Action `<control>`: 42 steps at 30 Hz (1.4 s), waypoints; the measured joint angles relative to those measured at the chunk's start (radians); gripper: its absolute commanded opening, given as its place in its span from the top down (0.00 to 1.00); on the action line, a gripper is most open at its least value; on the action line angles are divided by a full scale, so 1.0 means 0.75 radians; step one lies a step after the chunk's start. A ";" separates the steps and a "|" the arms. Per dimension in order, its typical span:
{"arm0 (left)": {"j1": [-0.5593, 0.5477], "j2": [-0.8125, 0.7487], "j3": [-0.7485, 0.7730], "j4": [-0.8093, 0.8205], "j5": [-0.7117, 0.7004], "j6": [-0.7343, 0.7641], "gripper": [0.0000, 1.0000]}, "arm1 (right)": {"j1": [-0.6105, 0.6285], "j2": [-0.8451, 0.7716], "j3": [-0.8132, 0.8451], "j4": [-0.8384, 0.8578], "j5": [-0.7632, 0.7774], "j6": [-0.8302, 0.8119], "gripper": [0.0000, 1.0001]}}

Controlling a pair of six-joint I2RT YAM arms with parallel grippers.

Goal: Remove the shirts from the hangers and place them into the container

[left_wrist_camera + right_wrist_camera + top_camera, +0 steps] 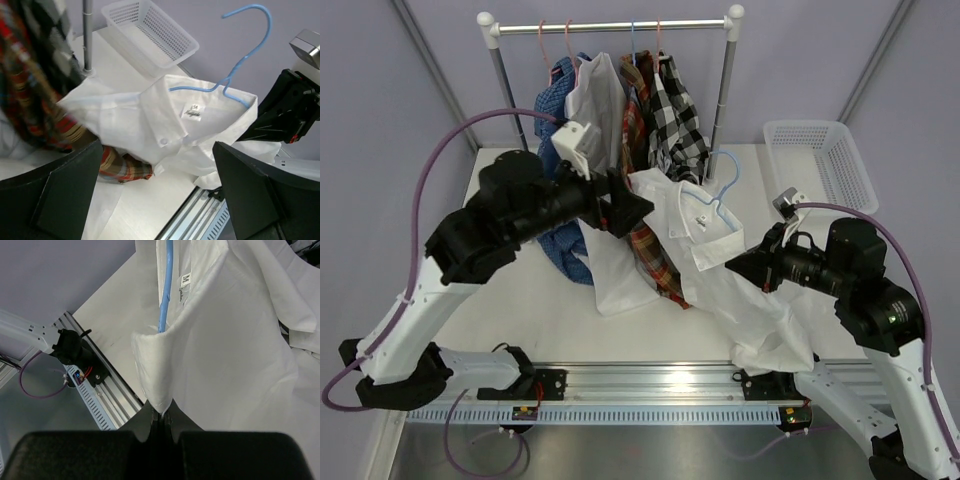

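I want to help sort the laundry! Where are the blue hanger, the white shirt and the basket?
blue hanger (226,82): left wrist view, neck below hook.
white shirt (131,116): left wrist view, front below collar.
basket (170,30): left wrist view, lattice side wall.

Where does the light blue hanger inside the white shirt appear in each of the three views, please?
Top external: right of centre, the light blue hanger hooks up out of the collar.
Left wrist: upper right, its hook stands against the wall.
Right wrist: top centre, a blue wire runs down into the fabric.
Shared landmark: the collar label of the white shirt, next to the hanger in every view.
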 measured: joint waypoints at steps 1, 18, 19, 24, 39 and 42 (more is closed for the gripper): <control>-0.069 0.040 0.009 0.020 -0.047 0.001 0.02 | 0.000 0.000 -0.010 0.016 0.000 0.001 1.00; -0.485 0.571 0.248 0.390 -0.592 0.122 0.31 | 0.000 -0.027 -0.061 0.047 0.062 -0.003 1.00; -0.489 0.588 0.251 0.410 -0.600 0.132 0.32 | 0.000 -0.027 -0.061 0.047 0.065 -0.004 1.00; -0.509 0.635 0.251 0.444 -0.605 0.160 0.34 | 0.000 -0.032 -0.063 0.046 0.073 -0.007 1.00; -0.542 0.671 0.251 0.495 -0.665 0.284 1.00 | -0.001 -0.042 -0.081 0.057 0.161 -0.021 0.61; -0.543 0.698 0.243 0.540 -0.714 0.312 1.00 | 0.000 -0.039 -0.069 0.037 0.207 -0.013 0.30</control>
